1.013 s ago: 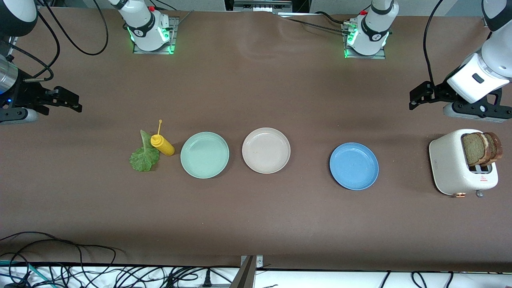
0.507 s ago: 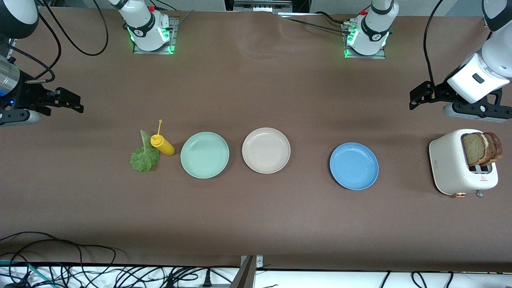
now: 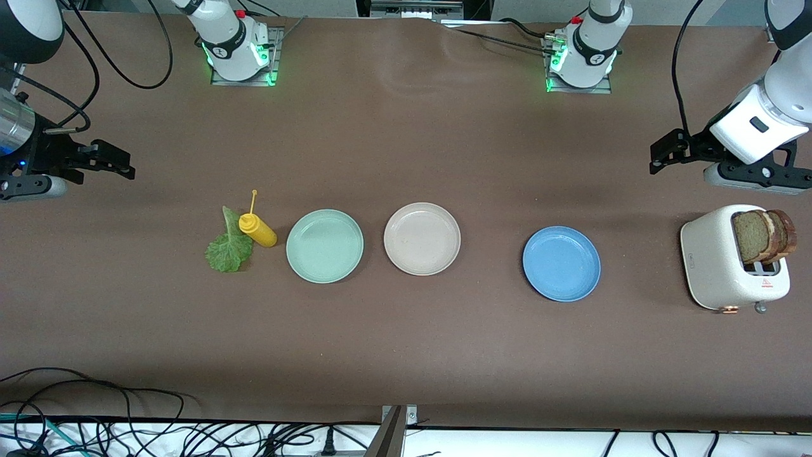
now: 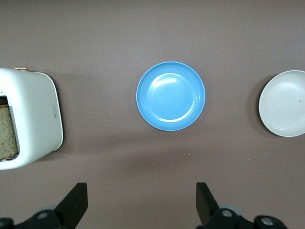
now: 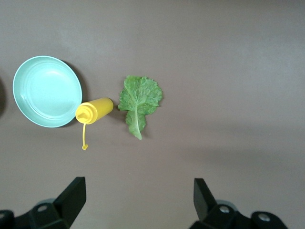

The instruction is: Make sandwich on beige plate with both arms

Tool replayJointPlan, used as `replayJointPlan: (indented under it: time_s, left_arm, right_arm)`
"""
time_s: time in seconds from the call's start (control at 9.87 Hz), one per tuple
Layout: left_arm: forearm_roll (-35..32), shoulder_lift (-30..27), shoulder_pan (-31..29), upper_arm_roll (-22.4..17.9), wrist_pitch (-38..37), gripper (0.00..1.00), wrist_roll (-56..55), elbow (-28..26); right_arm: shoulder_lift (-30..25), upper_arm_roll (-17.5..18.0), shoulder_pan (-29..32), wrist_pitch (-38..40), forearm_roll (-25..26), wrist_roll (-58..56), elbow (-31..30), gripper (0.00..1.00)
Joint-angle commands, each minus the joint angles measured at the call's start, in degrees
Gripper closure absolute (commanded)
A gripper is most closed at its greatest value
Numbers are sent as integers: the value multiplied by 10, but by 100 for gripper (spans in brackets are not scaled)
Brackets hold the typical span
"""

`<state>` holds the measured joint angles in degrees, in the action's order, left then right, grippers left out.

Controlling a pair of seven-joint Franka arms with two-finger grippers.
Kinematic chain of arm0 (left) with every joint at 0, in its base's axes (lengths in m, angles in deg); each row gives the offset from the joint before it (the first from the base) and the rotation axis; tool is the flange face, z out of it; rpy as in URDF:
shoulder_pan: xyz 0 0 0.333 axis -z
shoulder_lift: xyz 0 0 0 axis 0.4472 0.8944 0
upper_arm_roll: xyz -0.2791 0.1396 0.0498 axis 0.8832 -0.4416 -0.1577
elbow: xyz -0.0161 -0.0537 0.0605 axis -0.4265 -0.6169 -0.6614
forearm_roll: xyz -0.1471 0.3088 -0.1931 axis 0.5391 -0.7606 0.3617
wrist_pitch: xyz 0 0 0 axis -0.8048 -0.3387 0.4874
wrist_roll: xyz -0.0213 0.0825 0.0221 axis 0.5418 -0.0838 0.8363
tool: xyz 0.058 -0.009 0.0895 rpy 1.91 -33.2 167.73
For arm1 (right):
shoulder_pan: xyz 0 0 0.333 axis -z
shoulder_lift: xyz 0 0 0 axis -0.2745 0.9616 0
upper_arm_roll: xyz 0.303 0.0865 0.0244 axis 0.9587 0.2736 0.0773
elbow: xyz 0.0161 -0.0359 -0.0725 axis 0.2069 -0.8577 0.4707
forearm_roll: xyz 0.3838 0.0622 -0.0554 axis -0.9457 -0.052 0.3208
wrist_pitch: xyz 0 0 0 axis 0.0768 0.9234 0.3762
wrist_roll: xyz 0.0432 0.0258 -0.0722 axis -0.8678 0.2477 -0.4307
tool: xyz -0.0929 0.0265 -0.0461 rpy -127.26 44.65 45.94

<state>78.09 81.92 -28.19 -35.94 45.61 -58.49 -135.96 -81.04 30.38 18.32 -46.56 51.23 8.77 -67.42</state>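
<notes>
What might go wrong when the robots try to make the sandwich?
1. The lettuce leaf lies flat against the yellow mustard bottle, so the open right gripper might knock the bottle while picking the leaf.
2. The bread slices stand tight together in the white toaster; the open left gripper might grab both or tip the toaster.
3. Three plates look alike; food could land on the mint plate instead of the beige plate.

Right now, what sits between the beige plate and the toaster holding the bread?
Only the blue plate sits between the beige plate and the toaster; the front view shows it.
</notes>
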Motion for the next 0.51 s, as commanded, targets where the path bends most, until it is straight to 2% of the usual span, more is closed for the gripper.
replayJointPlan:
  time_s: [0.0,0.41]
  left_arm:
    - [-3,-1,-7,3,-9,0,2,6]
    - [-3,0,-14,2,-9,0,2,6]
  right_arm:
    - [4,-3,0,12,-9,6,8,0]
    - [5,-3,0,20,-9,-1,2,0]
